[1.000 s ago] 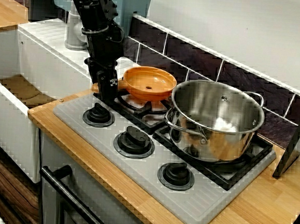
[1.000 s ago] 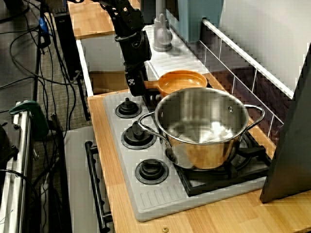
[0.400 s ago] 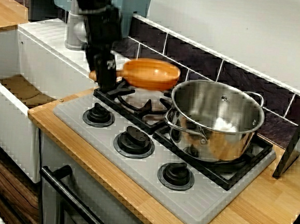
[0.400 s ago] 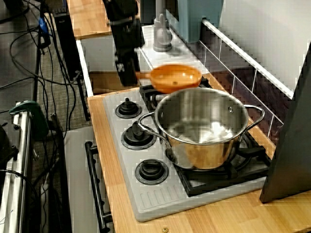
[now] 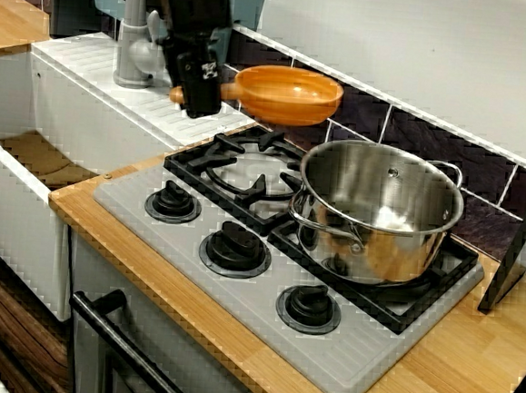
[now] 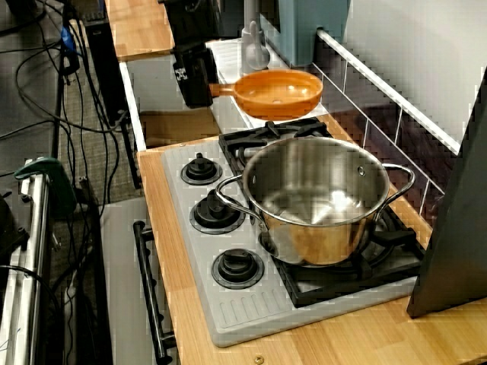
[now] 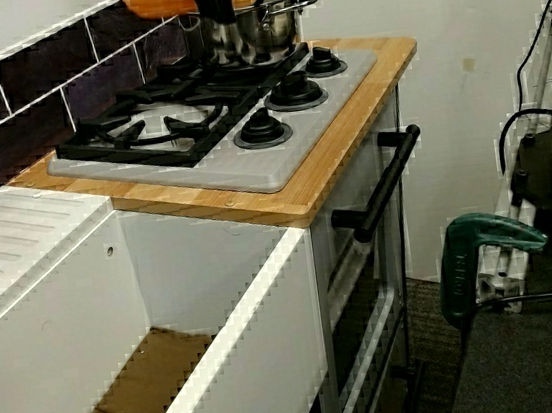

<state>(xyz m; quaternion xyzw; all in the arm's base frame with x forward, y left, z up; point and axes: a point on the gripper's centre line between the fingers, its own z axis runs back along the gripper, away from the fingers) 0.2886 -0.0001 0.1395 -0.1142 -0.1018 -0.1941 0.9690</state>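
orange pan (image 5: 289,95) rising off the rear-left grate (image 5: 238,165), now hanging clear above the hob's (image 5: 360,350) back-left corner | gripper (image 5: 199,93) clamping its handle | steel pot (image 5: 381,206) staying put on the right grate

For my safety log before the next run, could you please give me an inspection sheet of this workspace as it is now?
Surface: grey hob set in a wooden counter; left grate bare.
Job's things: orange pan held level in the air, clear of the grate.
Clutter: steel pot on the right grate.
Pincer: shut on the pan's handle.
Cables: black cables beside the counter.
Surroundings: white sink, grey tap, dark tiles, green clamp.
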